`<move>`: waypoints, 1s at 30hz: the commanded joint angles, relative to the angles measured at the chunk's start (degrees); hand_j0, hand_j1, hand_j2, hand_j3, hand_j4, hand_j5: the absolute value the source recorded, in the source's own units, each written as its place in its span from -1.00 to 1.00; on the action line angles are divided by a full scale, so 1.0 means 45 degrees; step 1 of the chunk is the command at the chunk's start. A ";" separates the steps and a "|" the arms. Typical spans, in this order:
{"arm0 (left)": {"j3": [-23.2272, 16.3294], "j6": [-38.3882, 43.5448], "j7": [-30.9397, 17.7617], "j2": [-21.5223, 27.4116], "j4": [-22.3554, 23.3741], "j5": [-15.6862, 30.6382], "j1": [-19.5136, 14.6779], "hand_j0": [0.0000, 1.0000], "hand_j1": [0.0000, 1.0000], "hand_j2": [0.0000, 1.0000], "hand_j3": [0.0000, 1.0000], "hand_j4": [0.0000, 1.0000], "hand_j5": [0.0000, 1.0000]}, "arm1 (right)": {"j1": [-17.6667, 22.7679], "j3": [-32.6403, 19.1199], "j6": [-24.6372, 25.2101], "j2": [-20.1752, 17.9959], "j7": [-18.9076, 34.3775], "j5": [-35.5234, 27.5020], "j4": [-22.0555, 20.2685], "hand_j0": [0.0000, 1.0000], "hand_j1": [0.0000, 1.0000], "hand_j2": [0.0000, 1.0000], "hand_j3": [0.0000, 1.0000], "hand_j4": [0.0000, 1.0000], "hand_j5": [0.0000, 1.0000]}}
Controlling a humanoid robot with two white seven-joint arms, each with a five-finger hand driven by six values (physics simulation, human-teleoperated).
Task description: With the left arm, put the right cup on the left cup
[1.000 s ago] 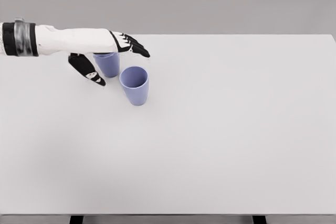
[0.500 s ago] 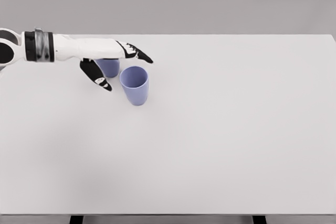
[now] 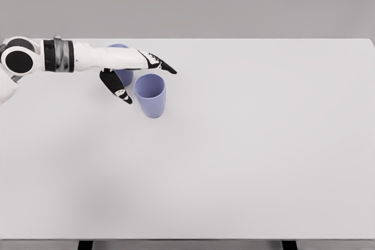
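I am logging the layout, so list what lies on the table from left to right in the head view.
Left arm's wrist band → left hand, open, in front of the far cup → near cup → bare table out to the right edge.

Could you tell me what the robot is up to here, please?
The left hand reaches in from the left with fingers spread, holding nothing, over the left cup and beside the right cup. Both lilac cups stand upright on the white table, close together. Neither is stacked yet. The right arm is out of view.
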 commanded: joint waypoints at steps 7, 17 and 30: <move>-0.0002 0.0034 0.0005 -0.0036 0.0425 0.0045 -0.0020 1.00 1.00 1.00 1.00 1.00 1.00 | 0.0000 -0.0001 -0.0002 0.0000 -0.0011 0.0005 0.0006 1.00 1.00 1.00 1.00 1.00 1.00; 0.0018 0.0034 0.0005 -0.0602 0.1089 -0.0736 0.0000 1.00 1.00 1.00 1.00 1.00 1.00 | 0.0000 -0.0001 -0.0002 0.0000 0.0009 0.0005 0.0006 1.00 1.00 1.00 1.00 1.00 1.00; 0.0057 0.0034 0.0005 -0.0934 0.1324 -0.1127 0.0352 0.96 0.96 0.96 0.96 0.96 0.96 | 0.0000 -0.0001 -0.0002 0.0000 0.0009 0.0005 -0.0013 1.00 1.00 1.00 1.00 1.00 1.00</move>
